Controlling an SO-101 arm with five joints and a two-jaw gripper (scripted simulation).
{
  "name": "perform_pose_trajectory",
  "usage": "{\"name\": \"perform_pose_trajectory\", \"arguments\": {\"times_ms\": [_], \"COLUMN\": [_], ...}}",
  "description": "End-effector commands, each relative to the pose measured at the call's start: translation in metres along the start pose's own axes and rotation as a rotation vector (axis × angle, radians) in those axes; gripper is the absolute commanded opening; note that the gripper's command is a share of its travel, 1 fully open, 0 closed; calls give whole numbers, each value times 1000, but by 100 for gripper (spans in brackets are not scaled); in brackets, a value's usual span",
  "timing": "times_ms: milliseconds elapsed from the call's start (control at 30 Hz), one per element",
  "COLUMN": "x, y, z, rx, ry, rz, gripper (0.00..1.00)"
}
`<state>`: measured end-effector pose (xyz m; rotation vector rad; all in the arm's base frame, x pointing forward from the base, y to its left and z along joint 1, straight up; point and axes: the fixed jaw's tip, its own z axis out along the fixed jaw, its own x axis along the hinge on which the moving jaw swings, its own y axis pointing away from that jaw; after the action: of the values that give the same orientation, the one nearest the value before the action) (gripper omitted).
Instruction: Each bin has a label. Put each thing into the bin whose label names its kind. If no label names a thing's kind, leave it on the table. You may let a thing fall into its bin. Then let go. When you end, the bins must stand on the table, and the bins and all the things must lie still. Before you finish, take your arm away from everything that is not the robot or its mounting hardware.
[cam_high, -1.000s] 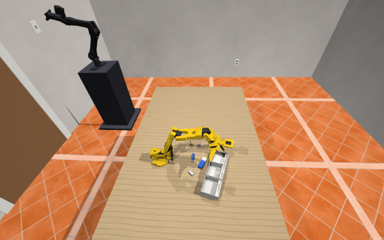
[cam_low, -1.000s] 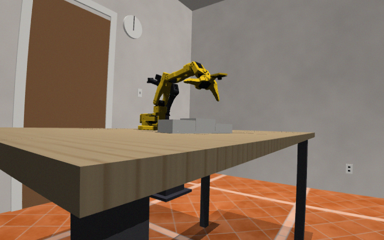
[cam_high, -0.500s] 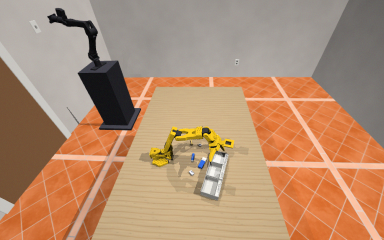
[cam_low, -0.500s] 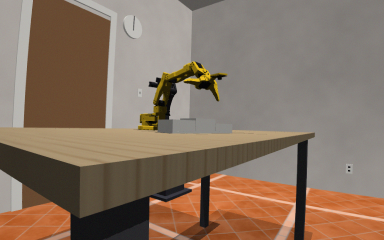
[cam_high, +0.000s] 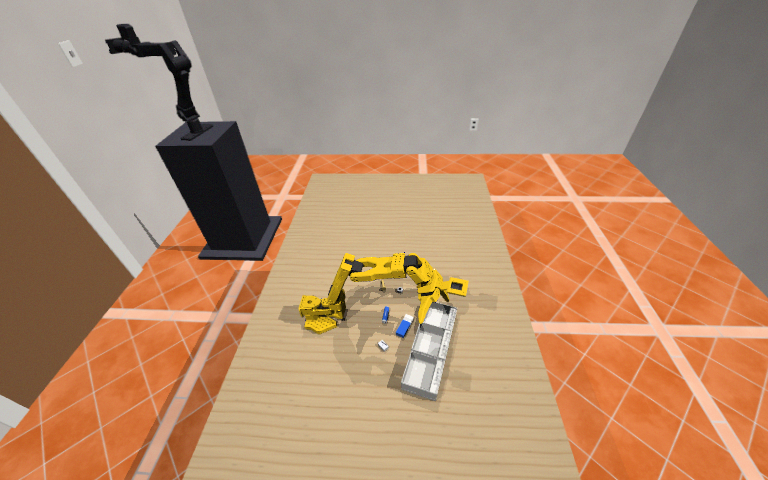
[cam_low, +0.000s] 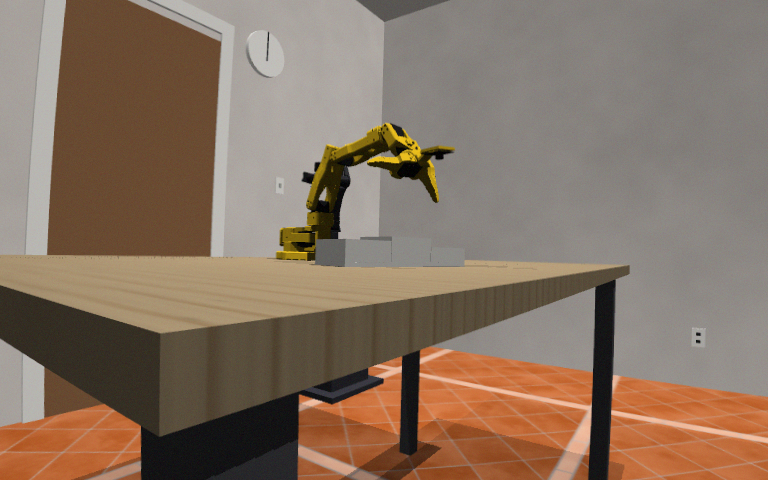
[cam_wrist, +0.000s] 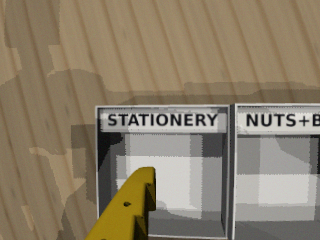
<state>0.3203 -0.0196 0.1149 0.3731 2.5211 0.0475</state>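
Wooden table (cam_high: 362, 430), STATIONERY bin (cam_wrist: 107, 180) bare inside

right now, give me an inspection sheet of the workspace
surface: wooden table, carrying the arm, bins and small parts
job's things: row of three grey bins; wrist view reads STATIONERY on the end bin, the next label is cut off; blue and white eraser on the table touching or just short of the bins; blue item, small grey item and nut on the table
clutter: nothing seen
grippers: gripper open, empty, above the STATIONERY bin
cables: nothing seen
surroundings: black arm on pedestal, door, clock, tiled floor
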Motion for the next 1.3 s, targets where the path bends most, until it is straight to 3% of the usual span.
{"name": "perform_pose_trajectory", "arguments": {"times_ms": [0, 633, 1033, 1267], "x": [-13, -36, -36, -24], "y": [5, 9, 11, 21], "z": [-16, -65, -67, -62], "rx": [-20, -60, -63, -73], "ry": [-73, -254, -257, -212], "rz": [6, 6, -3, -102], "gripper": [100, 100, 100, 95]}}
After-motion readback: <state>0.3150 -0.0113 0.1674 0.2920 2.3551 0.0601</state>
